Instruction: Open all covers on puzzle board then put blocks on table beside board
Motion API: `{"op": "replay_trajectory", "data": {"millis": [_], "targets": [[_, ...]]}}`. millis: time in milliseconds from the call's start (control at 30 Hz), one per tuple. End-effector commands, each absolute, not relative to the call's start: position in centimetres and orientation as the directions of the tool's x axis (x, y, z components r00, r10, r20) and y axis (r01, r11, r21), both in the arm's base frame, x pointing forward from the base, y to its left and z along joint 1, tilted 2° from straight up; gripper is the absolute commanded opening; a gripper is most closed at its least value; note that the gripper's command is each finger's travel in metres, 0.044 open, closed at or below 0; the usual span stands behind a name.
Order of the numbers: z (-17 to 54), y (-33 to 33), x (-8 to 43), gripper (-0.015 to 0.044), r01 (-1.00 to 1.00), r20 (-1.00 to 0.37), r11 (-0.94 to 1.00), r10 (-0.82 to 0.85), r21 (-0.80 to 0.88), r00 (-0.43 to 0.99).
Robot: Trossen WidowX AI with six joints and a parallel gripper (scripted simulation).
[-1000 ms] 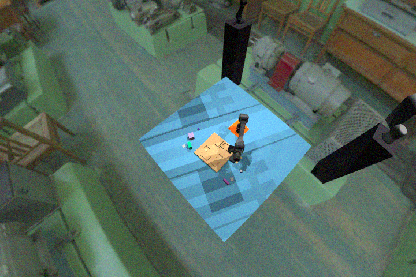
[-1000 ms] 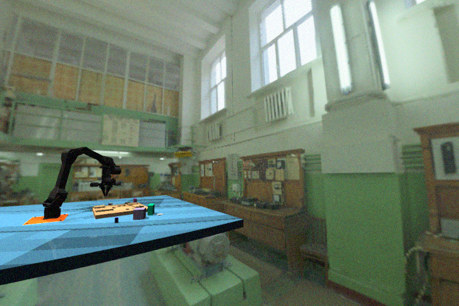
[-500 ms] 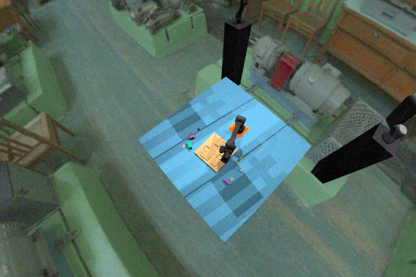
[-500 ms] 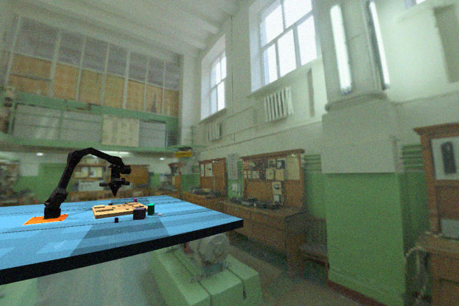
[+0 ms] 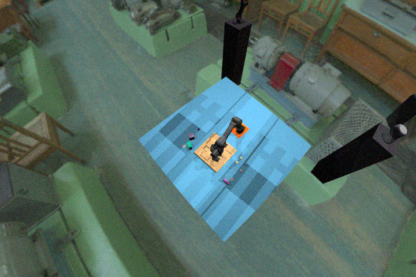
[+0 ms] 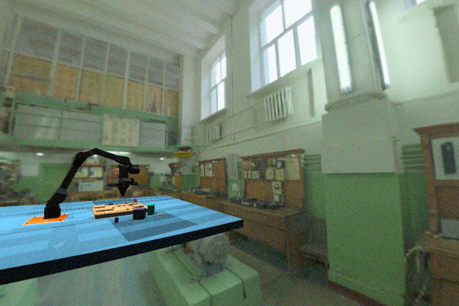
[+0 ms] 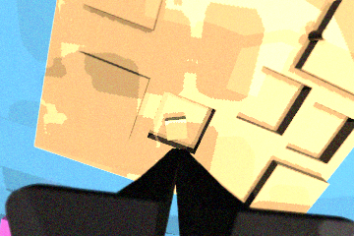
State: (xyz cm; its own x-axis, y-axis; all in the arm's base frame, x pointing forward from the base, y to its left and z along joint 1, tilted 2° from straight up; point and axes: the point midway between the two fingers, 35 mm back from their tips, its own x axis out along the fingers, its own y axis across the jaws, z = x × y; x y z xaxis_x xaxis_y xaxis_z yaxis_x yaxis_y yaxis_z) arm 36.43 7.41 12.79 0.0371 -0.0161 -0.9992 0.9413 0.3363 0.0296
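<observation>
The wooden puzzle board (image 5: 200,152) (image 7: 87,123) lies on the blue table. My gripper (image 6: 122,194) (image 7: 178,155) is shut and empty, high above it. In the wrist view, a small tan block (image 7: 176,130) sits in an uncovered square well just beyond the fingertips. Two more open wells at the right show no block. The dark knob (image 7: 315,35) lies by a slot at the upper right. Which panels are covers, and how far they are open, is unclear. Two small tan blocks, one nearer the board (image 5: 236,162) and one farther off (image 5: 240,157), rest on the table clear of it.
A green block (image 5: 189,145) (image 6: 150,209), a purple block (image 5: 191,135) (image 6: 139,213), a small dark cube (image 5: 198,128) (image 6: 116,219) and a pale piece (image 5: 184,146) (image 6: 160,214) lie on one side. A magenta bar (image 5: 226,181) and two greyish pieces lie on another.
</observation>
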Motion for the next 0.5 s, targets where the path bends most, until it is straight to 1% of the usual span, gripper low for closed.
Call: {"op": "replay_trajectory", "data": {"millis": [0, 467], "targets": [[12.8, 5.6, 37.4, 0.0000, 0.937, -0.999, 0.350, -0.023, 0.027, 0.038], [12.9, -1.9, 39.7, 0.0000, 0.919, -0.999, 0.394, -0.034, 0.024, 0.041]]}}
